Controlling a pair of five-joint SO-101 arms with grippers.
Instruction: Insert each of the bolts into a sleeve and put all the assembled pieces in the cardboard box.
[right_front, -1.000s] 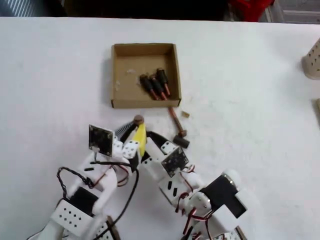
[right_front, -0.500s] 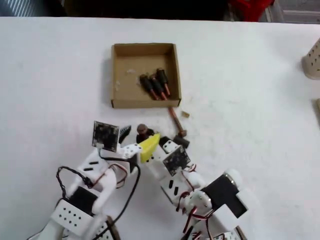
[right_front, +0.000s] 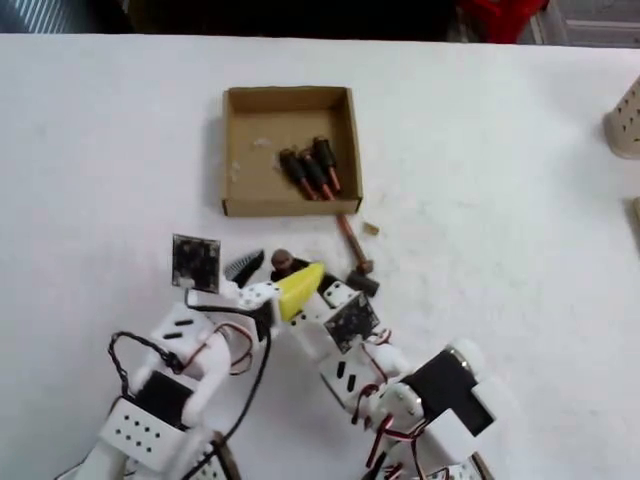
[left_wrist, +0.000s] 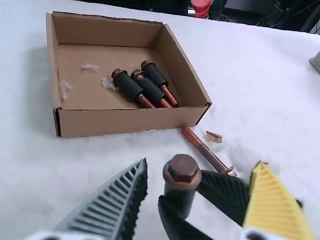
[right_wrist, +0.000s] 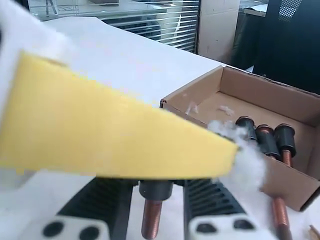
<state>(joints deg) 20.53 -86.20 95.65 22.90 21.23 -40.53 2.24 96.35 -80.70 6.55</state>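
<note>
White table (right_front: 500, 150). Box (right_front: 229, 150), holding three sleeved bolts (right_front: 312, 168) side by side. Left gripper (right_front: 255, 275), jaws apart, just beside upright bolt (right_front: 282, 260). Right gripper (right_front: 296, 272), both fingers black, apparently clamped on that bolt's sleeve (left_wrist: 176, 202). Loose bolt (right_front: 350, 243), bare, lying on table near box corner.

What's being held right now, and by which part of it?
The right pincer holds the black cylindrical sleeve by its sides, the copper hex-head bolt standing through it. The left pincer is open around them, holding nothing.
</note>
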